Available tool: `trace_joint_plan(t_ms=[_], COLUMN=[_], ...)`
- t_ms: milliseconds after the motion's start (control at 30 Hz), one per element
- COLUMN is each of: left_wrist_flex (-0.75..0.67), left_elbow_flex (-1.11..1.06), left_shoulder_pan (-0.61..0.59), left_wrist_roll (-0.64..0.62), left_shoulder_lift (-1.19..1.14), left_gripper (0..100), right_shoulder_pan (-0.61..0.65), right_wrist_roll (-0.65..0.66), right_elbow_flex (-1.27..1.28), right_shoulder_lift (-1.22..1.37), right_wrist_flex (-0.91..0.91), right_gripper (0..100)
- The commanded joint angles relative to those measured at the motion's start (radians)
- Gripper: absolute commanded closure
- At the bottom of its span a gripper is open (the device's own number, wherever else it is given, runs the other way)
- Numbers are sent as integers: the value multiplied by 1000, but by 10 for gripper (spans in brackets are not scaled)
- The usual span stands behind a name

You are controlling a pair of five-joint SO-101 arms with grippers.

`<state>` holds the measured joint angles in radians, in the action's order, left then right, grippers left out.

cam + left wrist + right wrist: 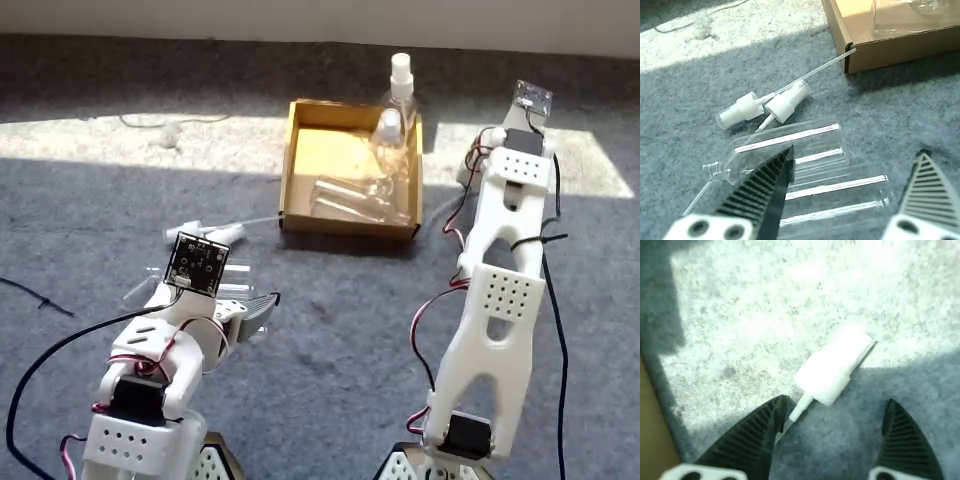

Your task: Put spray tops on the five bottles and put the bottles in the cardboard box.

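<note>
Two clear uncapped bottles [785, 142] [840, 192] lie side by side on the grey carpet. My left gripper [855, 152] hangs open just above them, its fingers on either side of the nearer bottle. Two white spray tops [740, 111] [787, 102] with long tubes lie just beyond them, towards the cardboard box [300, 150]. Inside the box are two upright bottles with tops [388, 140] [400, 85] and one clear bottle lying flat [350, 198]. Right of the box, my right gripper [836, 402] is open low over a lone white spray top [832, 365] [492, 135].
A corner of the box [865, 50] lies close beyond the spray tops. A box wall [652, 430] stands beside the right gripper. A thin cable [150, 122] trails on the carpet at the far left. Sunlit carpet runs across the back.
</note>
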<state>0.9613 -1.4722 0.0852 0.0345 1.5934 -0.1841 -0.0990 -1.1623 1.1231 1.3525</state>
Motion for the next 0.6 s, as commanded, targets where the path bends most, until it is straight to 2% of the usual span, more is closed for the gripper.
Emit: trace_joint_plan(t_ms=[0, 233, 333, 400, 567], left_wrist_flex=[-20, -17, -17, -17, -15], left_elbow_flex=[4, 4, 4, 4, 4], left_shoulder_pan=[-13, -13, -13, -15, -15], left_wrist_roll=[6, 6, 3, 3, 3], left_shoulder_lift=[16, 16, 16, 16, 16], left_gripper=[664, 664, 664, 664, 664], right_shoulder_pan=[-12, -58, -68, -94, -174], right_wrist_roll=[-8, 6, 129, 147, 210], right_elbow_flex=[-122, -300, -409, -441, -268], right_shoulder_lift=[16, 41, 39, 41, 5], right_wrist_flex=[97, 325, 418, 417, 417], right_gripper=[814, 989, 994, 994, 994])
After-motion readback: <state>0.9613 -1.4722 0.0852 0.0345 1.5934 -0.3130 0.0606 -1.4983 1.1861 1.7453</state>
